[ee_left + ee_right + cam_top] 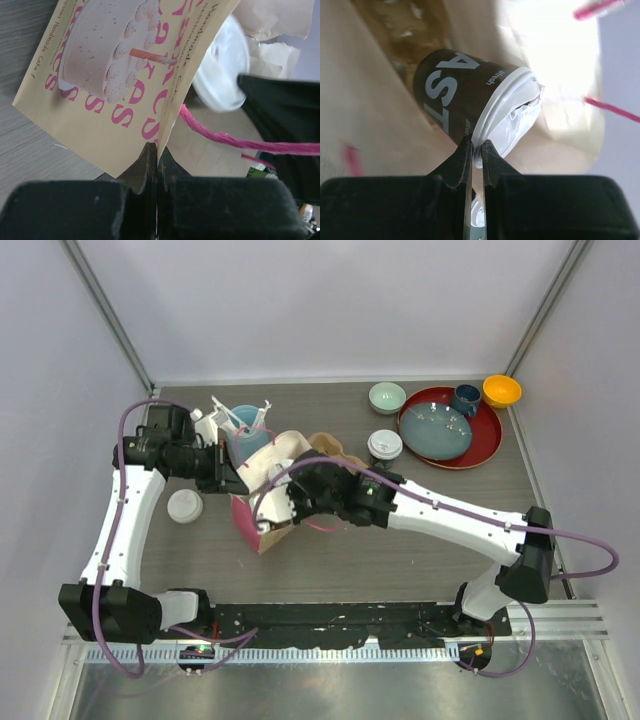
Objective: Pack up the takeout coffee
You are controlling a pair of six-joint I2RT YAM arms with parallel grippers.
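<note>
The left pincer (157, 150) is clamped flat on the rim of the cake-printed paper bag (115, 75), holding its mouth open on the worktop (400, 550). The right pincer (476, 145) — jaws nearly together — grips a black coffee cup (450, 100) by the edge of its white lid (512, 115), tilted inside the bag. The step in hand looks like seating this cup: it needs standing upright on the bag's floor before release — another white-lidded cup (185, 505) waits by the left arm.

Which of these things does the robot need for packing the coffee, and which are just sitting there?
For the job: paper bag, pinched by the left gripper; coffee cup inside it, held by the right gripper; lidded cup left of the bag; lidded cup by the red tray.

Just sitting there: utensil cup, green bowl, blue plate, blue mug, orange bowl, red tray.
</note>
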